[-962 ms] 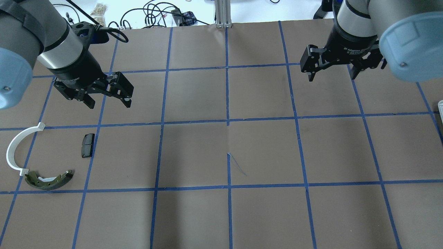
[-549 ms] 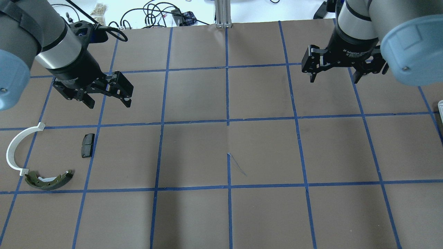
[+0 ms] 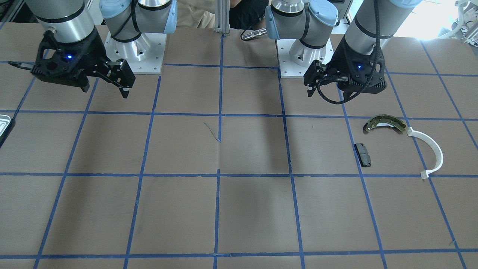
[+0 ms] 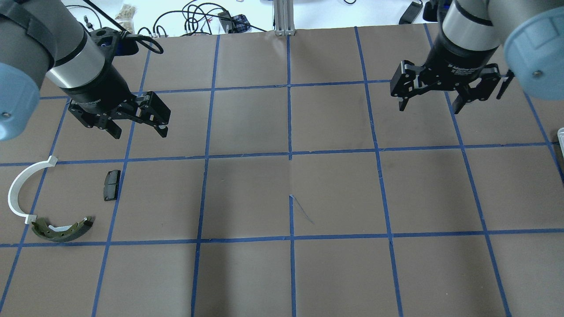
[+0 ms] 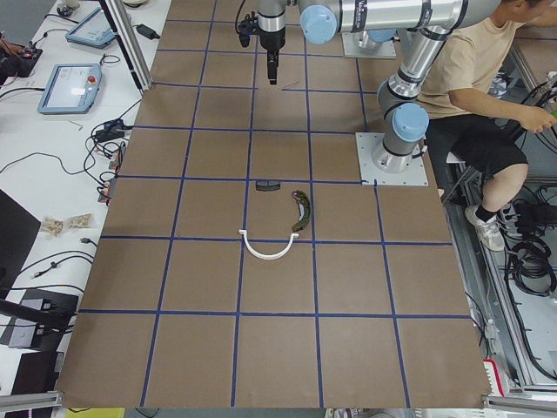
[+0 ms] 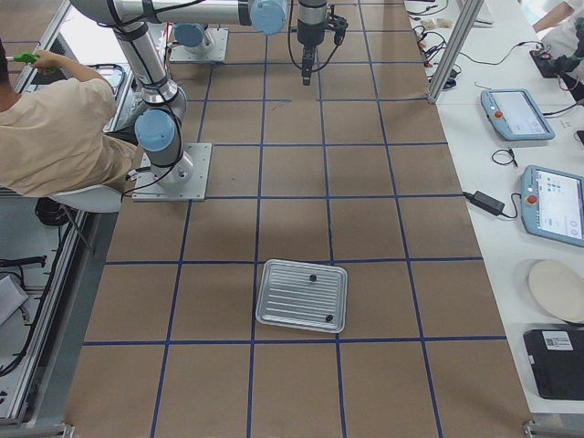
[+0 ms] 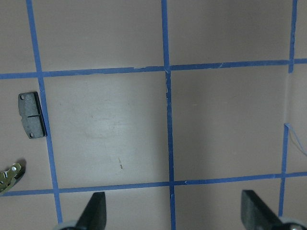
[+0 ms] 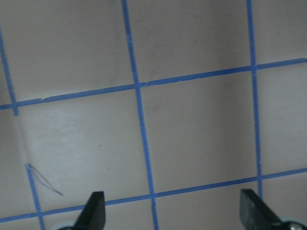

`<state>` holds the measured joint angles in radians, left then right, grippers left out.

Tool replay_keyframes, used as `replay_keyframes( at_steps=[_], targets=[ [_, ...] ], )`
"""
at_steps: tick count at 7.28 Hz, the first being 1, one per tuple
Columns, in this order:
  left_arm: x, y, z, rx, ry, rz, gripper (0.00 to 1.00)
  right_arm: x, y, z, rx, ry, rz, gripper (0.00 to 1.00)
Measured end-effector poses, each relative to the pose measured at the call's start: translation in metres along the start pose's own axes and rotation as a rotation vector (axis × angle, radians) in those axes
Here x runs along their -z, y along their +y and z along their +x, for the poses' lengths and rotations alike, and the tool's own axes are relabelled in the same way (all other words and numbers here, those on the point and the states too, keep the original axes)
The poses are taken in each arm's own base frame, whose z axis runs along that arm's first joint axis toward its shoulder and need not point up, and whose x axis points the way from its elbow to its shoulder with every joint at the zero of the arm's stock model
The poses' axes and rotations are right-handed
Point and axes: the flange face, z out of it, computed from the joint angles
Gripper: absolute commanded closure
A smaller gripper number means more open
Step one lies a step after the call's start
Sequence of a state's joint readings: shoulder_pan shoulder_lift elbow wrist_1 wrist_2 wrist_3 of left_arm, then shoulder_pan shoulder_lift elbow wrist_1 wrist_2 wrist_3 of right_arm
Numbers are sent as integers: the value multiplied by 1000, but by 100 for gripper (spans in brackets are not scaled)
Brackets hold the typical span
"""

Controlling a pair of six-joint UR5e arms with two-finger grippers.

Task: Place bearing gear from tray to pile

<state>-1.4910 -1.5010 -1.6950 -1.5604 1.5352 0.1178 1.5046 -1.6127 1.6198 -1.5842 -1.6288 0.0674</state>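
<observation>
Tray (image 6: 287,301) lies well apart, so right gripper (image 4: 428,110) hangs spread, empty; left gripper (image 4: 140,133) gapes, empty, near pile (image 4: 61,232).

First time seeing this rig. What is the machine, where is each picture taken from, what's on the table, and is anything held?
Two robot arms stand at a table. One view looks down from behind them, one faces them, two look along the table from its ends, and two sit on the wrists. The left gripper and the right gripper hang open, empty. On the robot's left lie a brake shoe, a white arc and a black pad. At the right end, a tray holds two dark parts.
</observation>
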Motion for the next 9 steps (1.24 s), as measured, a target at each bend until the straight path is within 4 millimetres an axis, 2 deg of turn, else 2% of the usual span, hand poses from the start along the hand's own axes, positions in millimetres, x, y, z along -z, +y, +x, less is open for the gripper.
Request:
replay_keyframes(
  at_steps=[2,3,4,5,6,7,8,9],
  targets=[
    [3,1,0,1,-4,6,0,6,-17,88,92,71,20,0],
    [3,1,0,1,-4,6,0,0,-24,145,121,71,7,0],
    [3,1,0,0,-4,6,0,-14,-29,204,153,51,-19,0],
    [3,1,0,-1,-4,6,0,-39,-40,261,195,32,-33,0],
    [2,1,-1,-1,-4,5,0,-72,-57,316,256,32,-28,0],
    [3,1,-1,1,-2,6,0,-114,-74,372,320,30,-30,0],
    [4,1,-1,2,0,8,0,-154,-83,420,376,26,-36,0],
    [5,0,-2,3,0,11,0,-189,-90,454,443,33,-32,0]
  ],
)
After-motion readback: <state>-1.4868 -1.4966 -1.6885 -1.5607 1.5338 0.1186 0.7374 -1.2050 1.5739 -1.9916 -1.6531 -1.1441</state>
